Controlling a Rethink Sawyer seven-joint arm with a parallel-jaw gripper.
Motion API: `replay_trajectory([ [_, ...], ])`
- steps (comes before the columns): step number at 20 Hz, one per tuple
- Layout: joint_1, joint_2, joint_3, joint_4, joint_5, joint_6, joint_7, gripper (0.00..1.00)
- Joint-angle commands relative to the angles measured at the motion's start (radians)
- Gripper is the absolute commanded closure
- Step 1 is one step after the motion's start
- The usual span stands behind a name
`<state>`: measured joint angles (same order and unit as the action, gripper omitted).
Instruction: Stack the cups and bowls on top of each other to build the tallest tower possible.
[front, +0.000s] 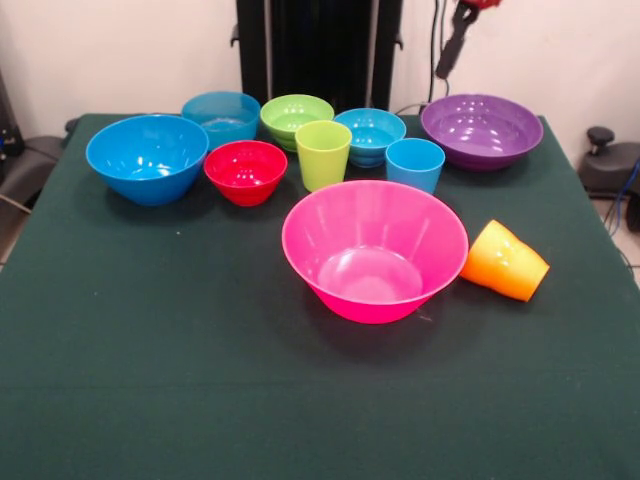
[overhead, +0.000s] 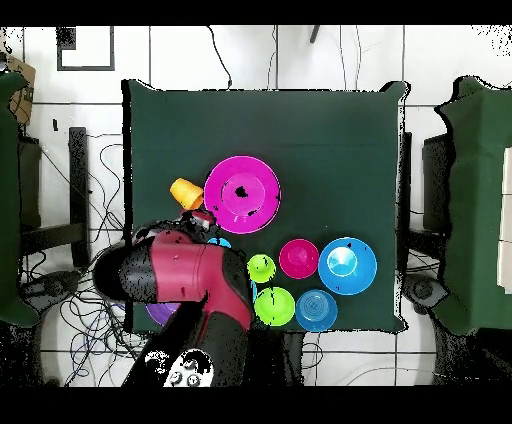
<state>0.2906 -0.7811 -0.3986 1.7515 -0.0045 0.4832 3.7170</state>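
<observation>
The huge pink bowl (front: 374, 250) (overhead: 242, 195) stands upright mid-table. The orange cup (front: 504, 261) (overhead: 186, 193) lies on its side beside it. Behind stand the lime green cup (front: 322, 155) (overhead: 261, 268), light blue cup (front: 414, 164), red bowl (front: 245, 171) (overhead: 299, 258), large blue bowl (front: 147, 157) (overhead: 347, 265), small blue bowl (front: 221, 115) (overhead: 316, 310), lime green bowl (front: 296, 118) (overhead: 274, 306), ribbed cyan bowl (front: 370, 135) and purple bowl (front: 481, 130). Nothing is stacked. My gripper (front: 455, 42) hangs high above the table near the light blue cup, touching nothing.
The dark green table (front: 150, 380) (overhead: 330, 130) carries everything. In the overhead view my red arm (overhead: 190, 275) covers the purple bowl, the cyan bowl and most of the light blue cup. Black chairs stand at both sides of the table.
</observation>
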Motion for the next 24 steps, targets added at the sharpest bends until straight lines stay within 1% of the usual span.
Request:
replay_trajectory([
  [1,-0.037,0.224,0.184,-0.125,-0.106,-0.052,-0.218,0.0],
  [3,-0.043,0.224,0.179,-0.134,-0.125,-0.045,-0.219,0.0],
  [6,-0.074,0.212,0.202,-0.131,-0.145,-0.042,-0.243,0.0],
  [10,-0.081,0.224,0.231,-0.144,-0.145,-0.046,-0.214,0.0],
  [15,-0.071,0.255,0.229,-0.183,-0.15,-0.048,-0.185,0.0],
  [23,-0.106,0.222,0.271,-0.14,-0.157,-0.049,-0.222,0.0],
  [24,-0.135,0.199,0.311,-0.106,-0.156,-0.054,-0.257,0.0],
])
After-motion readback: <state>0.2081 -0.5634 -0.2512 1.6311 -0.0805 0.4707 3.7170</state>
